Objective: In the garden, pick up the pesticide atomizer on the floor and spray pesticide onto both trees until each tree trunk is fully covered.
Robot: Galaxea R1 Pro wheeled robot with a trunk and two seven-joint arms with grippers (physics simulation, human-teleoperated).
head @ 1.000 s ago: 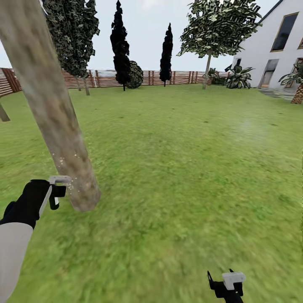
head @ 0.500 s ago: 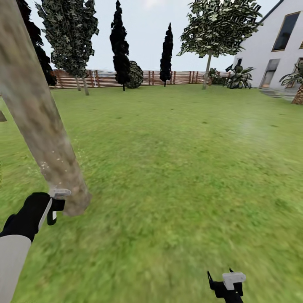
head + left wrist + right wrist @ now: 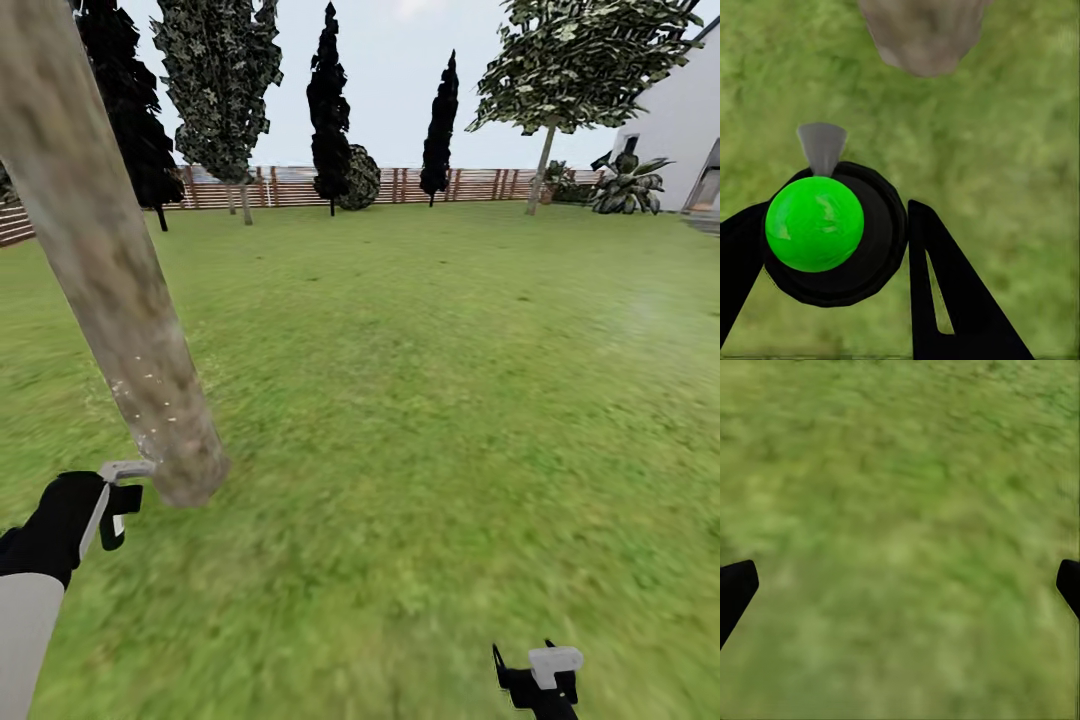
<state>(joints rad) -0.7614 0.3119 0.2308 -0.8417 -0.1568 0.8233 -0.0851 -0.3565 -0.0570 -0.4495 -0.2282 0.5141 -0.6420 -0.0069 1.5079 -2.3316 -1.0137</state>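
Note:
My left gripper [image 3: 105, 510] is shut on the pesticide atomizer [image 3: 125, 468], whose grey nozzle points at the foot of the near tree trunk [image 3: 120, 300]. In the left wrist view the atomizer [image 3: 814, 223] shows a bright green top in a black ring, held between the black fingers [image 3: 945, 292], with the trunk's base [image 3: 924, 34] just ahead on the floor [image 3: 1020, 150]. Pale specks dot the low trunk. A second tree [image 3: 541, 165] stands far back right. My right gripper [image 3: 535, 675] hangs open and empty over grass [image 3: 900, 510].
The lawn [image 3: 420, 380] stretches wide to a brown slat fence [image 3: 480, 184]. Near-black conifers [image 3: 330, 110] and a leafy tree [image 3: 222, 90] stand along the fence. A white house wall [image 3: 685, 120] and a spiky plant [image 3: 625, 185] are at the far right.
The whole view has swung, so the background sits further right. My left gripper with the atomizer now sits lower in the picture, still beside the trunk's foot. The right gripper is unchanged.

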